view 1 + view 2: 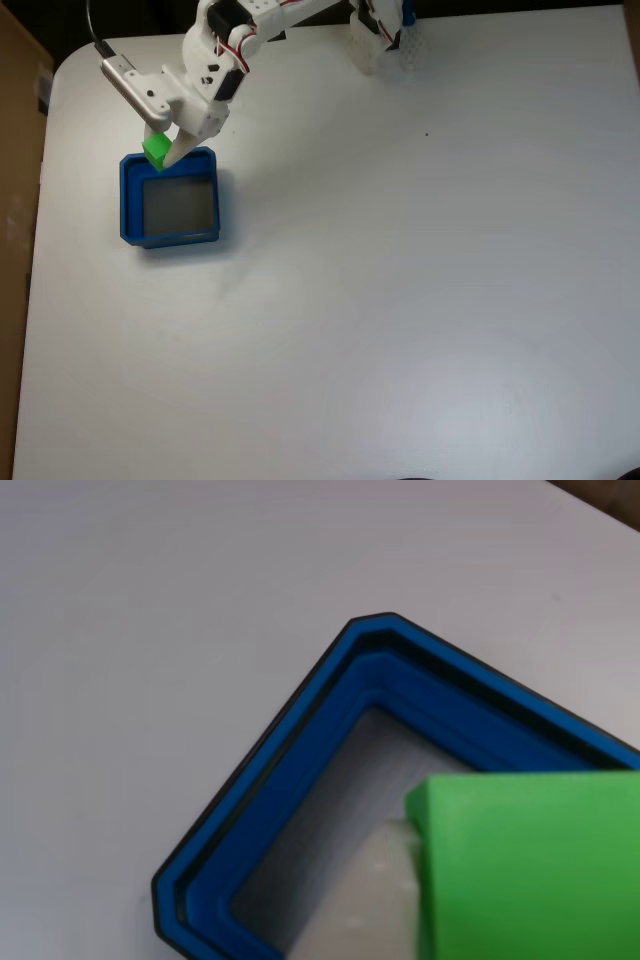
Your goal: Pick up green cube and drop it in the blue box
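Note:
In the fixed view the green cube [155,150] is held above the far-left corner of the blue box [132,205], with my white gripper [163,153] shut on it. The box rests on the white table at the left and its grey floor is bare. In the other view the green cube [535,865] looms large at the lower right, one pale finger [365,900] pressed against its left face. Below it lies the blue box [270,770], its clipped corner pointing up and its grey floor partly hidden by the cube.
The arm reaches in from its base [385,35] at the table's far edge. A brown surface [15,150] borders the table on the left. The white tabletop [400,300] stretches wide to the right and front of the box.

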